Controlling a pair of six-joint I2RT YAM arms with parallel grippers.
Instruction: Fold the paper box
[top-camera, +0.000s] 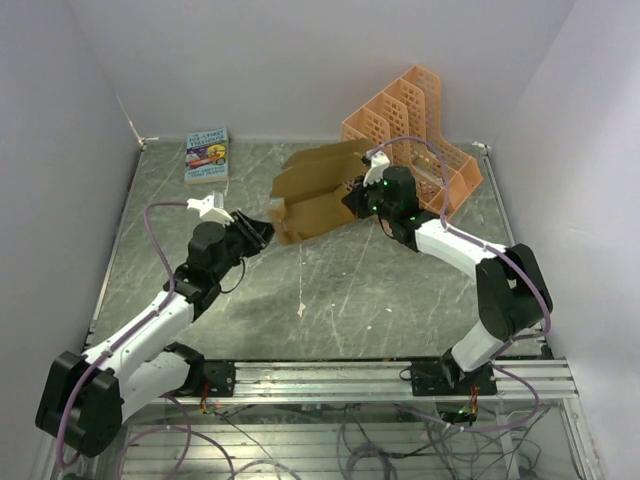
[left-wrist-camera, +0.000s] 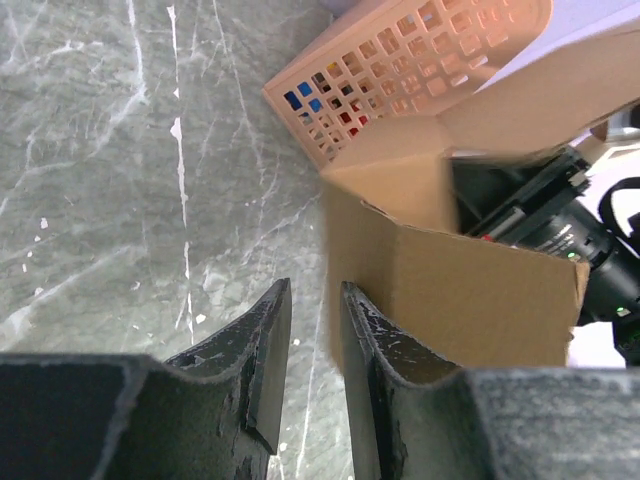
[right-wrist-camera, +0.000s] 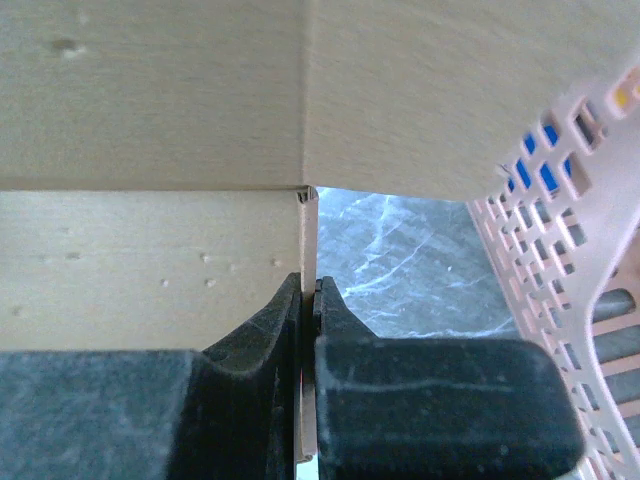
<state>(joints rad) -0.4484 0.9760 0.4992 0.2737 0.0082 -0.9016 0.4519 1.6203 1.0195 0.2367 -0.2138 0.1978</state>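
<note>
Partly folded tan-brown unprinted cardboard box (top-camera: 315, 195), upper centre of the overhead view over the grey marbled bench (top-camera: 350, 300), one panel clenched in the right tool (right-wrist-camera: 308, 292), the left tool (left-wrist-camera: 315, 300) parted and empty just beside its lower-left corner, an orange perforated plastic rack (top-camera: 420, 130) at upper right.

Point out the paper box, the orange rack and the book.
paper box (top-camera: 310, 205): top view, brown side panel.
orange rack (top-camera: 420, 95): top view, tall perforated divider.
book (top-camera: 207, 155): top view, front cover.
</note>
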